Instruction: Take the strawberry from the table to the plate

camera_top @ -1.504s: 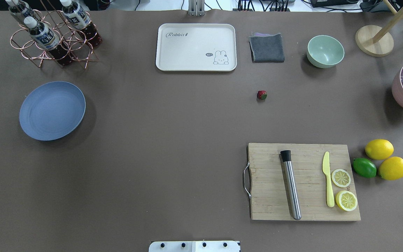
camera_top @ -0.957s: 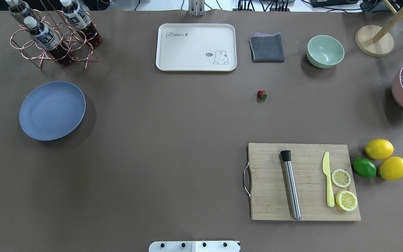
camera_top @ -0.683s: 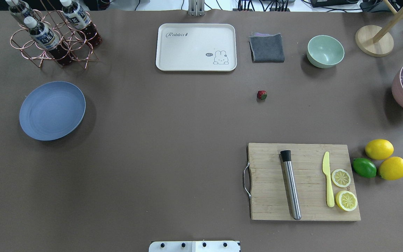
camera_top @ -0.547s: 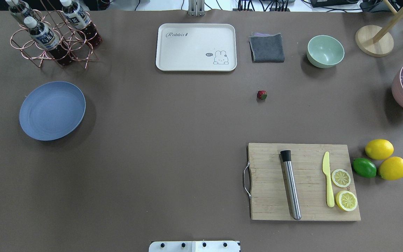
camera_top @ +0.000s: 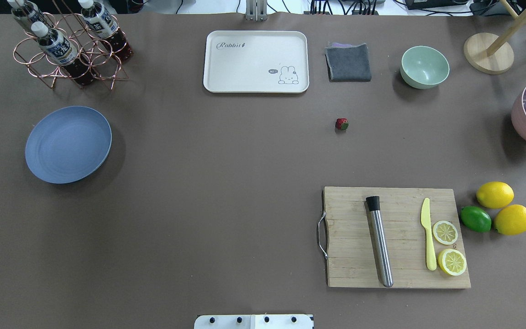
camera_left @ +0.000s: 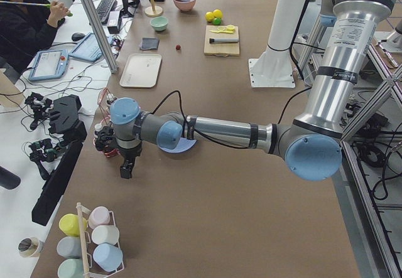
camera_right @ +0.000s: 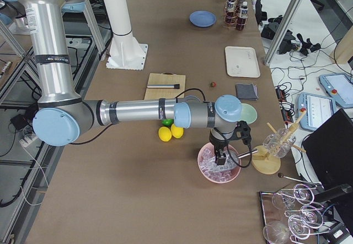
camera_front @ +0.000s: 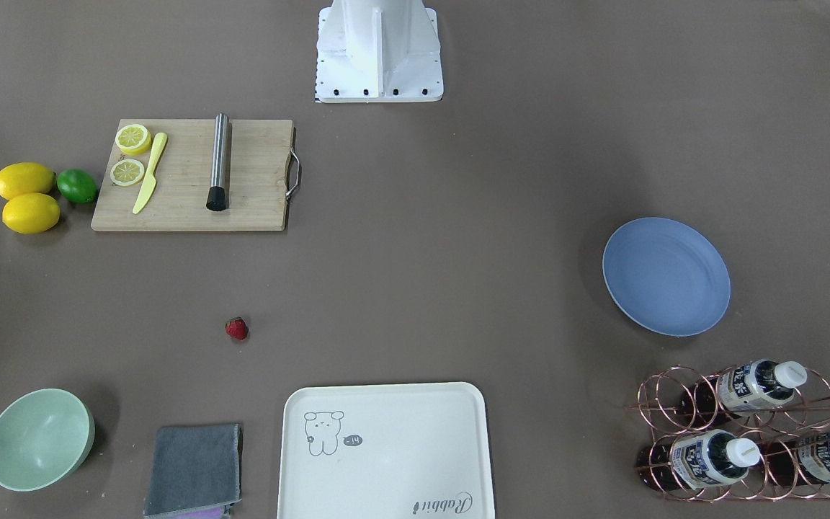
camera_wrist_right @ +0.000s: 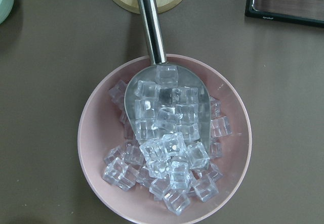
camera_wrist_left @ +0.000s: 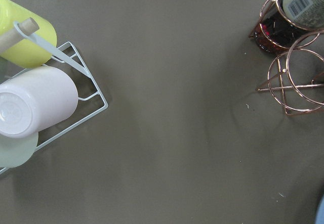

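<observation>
Strawberry (camera_top: 341, 124) small, red, on matte table (camera_top: 199, 183) | plate (camera_top: 68, 144) round, shallow, blue | left hand (camera_left: 126, 170), right hand (camera_right: 219, 158): open, empty

Illumination is even and diffuse, supplied from above in all views. In the overhead view, soft-edged shadows are cast: that of the plate (camera_top: 68, 144) falls toward 4 o'clock, that of the green bowl (camera_top: 424, 66) toward 7 o'clock. A broad dim patch is seen on the table (camera_top: 226, 183) at 8 o'clock of that view. Specular highlights are shown on the ice cubes (camera_wrist_right: 169, 148) and the steel scoop (camera_wrist_right: 150, 21). The robot base (camera_front: 377, 50), at 12 o'clock of the front-facing view, is washed out to near white. The left wrist view is rendered slightly soft.
</observation>
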Motion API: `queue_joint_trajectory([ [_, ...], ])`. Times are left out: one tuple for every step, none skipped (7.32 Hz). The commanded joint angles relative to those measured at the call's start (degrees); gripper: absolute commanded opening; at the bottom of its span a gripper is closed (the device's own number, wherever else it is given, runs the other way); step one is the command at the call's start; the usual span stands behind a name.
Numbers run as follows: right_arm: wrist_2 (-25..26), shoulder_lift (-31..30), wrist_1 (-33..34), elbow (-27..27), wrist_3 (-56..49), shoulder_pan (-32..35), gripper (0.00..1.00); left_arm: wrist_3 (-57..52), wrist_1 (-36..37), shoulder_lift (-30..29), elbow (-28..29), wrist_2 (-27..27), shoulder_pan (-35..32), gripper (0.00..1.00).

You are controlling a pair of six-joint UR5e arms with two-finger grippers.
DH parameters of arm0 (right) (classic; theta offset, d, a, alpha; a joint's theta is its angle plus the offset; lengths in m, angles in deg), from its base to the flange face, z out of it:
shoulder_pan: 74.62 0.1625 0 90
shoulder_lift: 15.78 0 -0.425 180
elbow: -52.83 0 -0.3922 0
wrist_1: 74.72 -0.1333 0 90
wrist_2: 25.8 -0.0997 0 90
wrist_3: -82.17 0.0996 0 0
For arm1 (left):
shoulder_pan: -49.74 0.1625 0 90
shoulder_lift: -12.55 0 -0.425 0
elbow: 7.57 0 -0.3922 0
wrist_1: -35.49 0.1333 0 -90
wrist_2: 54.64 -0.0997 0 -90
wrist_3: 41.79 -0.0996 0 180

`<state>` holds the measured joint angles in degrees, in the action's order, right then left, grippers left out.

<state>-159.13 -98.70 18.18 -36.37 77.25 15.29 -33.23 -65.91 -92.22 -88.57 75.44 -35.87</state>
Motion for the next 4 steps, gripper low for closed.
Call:
queue_joint_trajectory([
  [0.00,-0.05,0.00,-0.01,0.00,0.00,1.00,-0.03,-0.03,0.00,-0.04,0.00,0.00,0.98],
  [0.00,-0.05,0.00,0.08,0.00,0.00,1.00,0.05,-0.03,0.00,-0.13,0.00,0.00,0.98],
  [0.00,-0.14,0.00,-0.01,0.00,0.00,1.00,0.05,-0.03,0.00,-0.47,0.09,0.00,0.98],
  [0.00,-0.23,0.00,-0.01,0.00,0.00,1.00,-0.03,-0.03,0.00,-0.22,0.00,0.00,0.98],
])
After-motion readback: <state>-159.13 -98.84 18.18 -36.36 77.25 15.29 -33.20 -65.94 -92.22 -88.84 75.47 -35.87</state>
